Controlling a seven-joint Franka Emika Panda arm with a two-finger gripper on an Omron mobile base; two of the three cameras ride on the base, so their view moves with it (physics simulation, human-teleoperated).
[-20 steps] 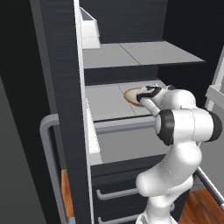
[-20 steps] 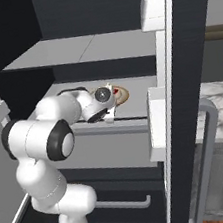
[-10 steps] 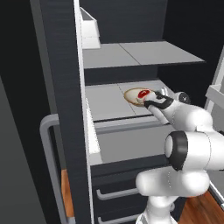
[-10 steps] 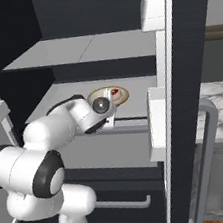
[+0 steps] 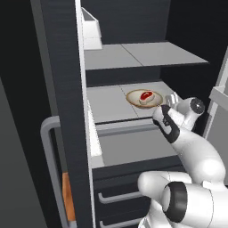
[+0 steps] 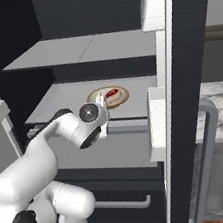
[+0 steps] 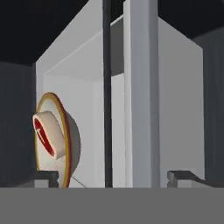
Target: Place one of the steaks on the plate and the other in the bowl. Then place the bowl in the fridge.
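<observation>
The fridge (image 5: 67, 111) is standing open, and the tan bowl (image 5: 144, 98) is sitting on its middle grey shelf (image 5: 109, 104), toward the right half of this shelf and a little back from the front edge. The red steak (image 5: 145, 96) with the pale edge is lying inside the bowl. From the right base view the bowl (image 6: 108, 97) is showing behind the white wrist of the arm, with the steak (image 6: 111, 94) on it. The gripper (image 5: 171, 100) is hanging just in front of the shelf, near the right side of the bowl but not touching it, and it is holding nothing. In the hand view its two dark fingertips (image 7: 47, 177) are standing far apart, at the two sides of the bottom, so the jaws are spread wide. In this rolled view the bowl (image 7: 70, 144) is appearing on edge at the left, with the steak (image 7: 48, 134) against it. Above, the upper shelf (image 5: 142, 54) is lying bare, and a white door bin (image 5: 91, 30) is hanging at the top of the left door.
</observation>
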